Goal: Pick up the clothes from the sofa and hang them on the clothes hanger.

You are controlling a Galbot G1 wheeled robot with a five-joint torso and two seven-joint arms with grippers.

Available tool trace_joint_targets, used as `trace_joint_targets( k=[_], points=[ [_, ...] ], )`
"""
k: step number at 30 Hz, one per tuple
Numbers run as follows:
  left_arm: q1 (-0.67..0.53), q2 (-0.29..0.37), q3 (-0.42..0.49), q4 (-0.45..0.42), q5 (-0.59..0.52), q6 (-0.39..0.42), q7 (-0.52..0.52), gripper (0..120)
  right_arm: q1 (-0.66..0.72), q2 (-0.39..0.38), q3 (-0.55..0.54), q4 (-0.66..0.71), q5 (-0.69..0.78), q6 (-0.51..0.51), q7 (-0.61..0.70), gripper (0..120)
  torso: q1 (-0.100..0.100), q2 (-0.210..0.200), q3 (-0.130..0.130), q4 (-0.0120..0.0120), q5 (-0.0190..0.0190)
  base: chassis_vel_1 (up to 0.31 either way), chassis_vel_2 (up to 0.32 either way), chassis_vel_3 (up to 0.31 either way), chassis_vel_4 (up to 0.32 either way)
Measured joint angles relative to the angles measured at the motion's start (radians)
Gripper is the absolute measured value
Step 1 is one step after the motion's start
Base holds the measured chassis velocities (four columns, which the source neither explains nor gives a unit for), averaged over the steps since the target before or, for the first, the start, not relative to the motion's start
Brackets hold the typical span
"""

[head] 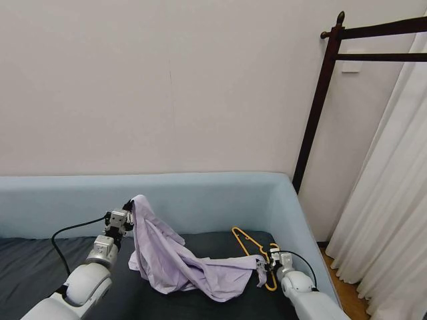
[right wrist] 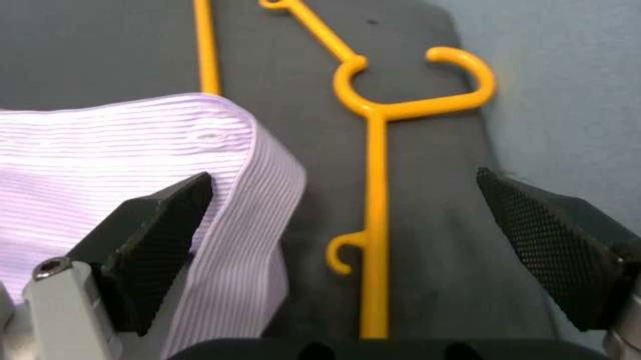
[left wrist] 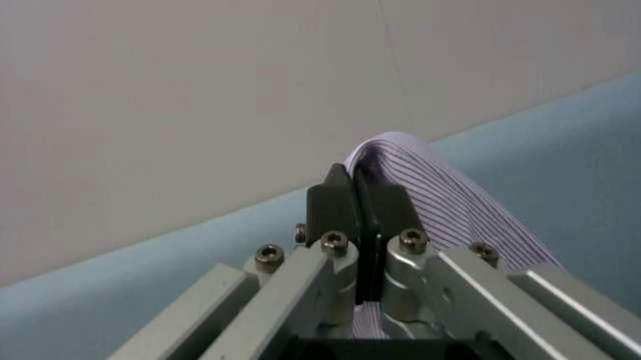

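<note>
A lilac striped shirt lies on the dark sofa seat. One end of it is lifted by my left gripper, which is shut on the fabric; the pinched fold shows past the closed pads in the left wrist view. A yellow plastic hanger lies flat on the seat at the shirt's right end. My right gripper hovers low over it, open, with the hanger's hook and stem and the shirt's edge between its fingers.
The light blue sofa back and right armrest wall in the seat. A dark wooden clothes rack stands behind the armrest at the right, beside white curtains. A plain wall rises behind.
</note>
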Motion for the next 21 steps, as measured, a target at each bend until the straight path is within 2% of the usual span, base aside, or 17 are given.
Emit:
trace_joint_targets(
  k=[2,5,12,14,21],
  points=[
    [0.009,0.002,-0.012,0.01,0.0,-0.008,0.0,0,-0.006,0.007,-0.006,0.016,0.007,0.031,0.027,100,0.0,0.0,0.0,0.0,0.0,0.0,0.0,0.0,0.0],
    [0.012,0.005,-0.02,0.022,0.0,-0.014,-0.001,0,-0.021,0.005,-0.015,0.058,0.02,0.025,0.039,100,0.0,0.0,0.0,0.0,-0.0001,0.0,0.0,0.0,0.0],
    [0.013,0.009,-0.028,0.027,0.001,-0.021,-0.004,0,-0.052,-0.01,-0.01,0.132,0.111,-0.06,0.092,100,0.0,0.0,0.0,0.0001,0.0002,0.0,0.0,0.0,0.0],
    [0.011,0.006,-0.028,0.027,0.003,-0.022,-0.005,0,-0.075,-0.04,-0.008,0.176,0.169,-0.11,0.124,100,0.0,0.0,0.0,-0.0002,0.0001,0.0,0.0,0.0,0.0],
    [0.005,-0.004,-0.021,0.028,0.007,-0.026,-0.007,0,-0.114,-0.075,0.005,0.218,0.216,-0.174,0.163,100,0.0,0.0,0.0,-0.0002,0.0002,0.0,0.0,0.0,0.0]
  ],
)
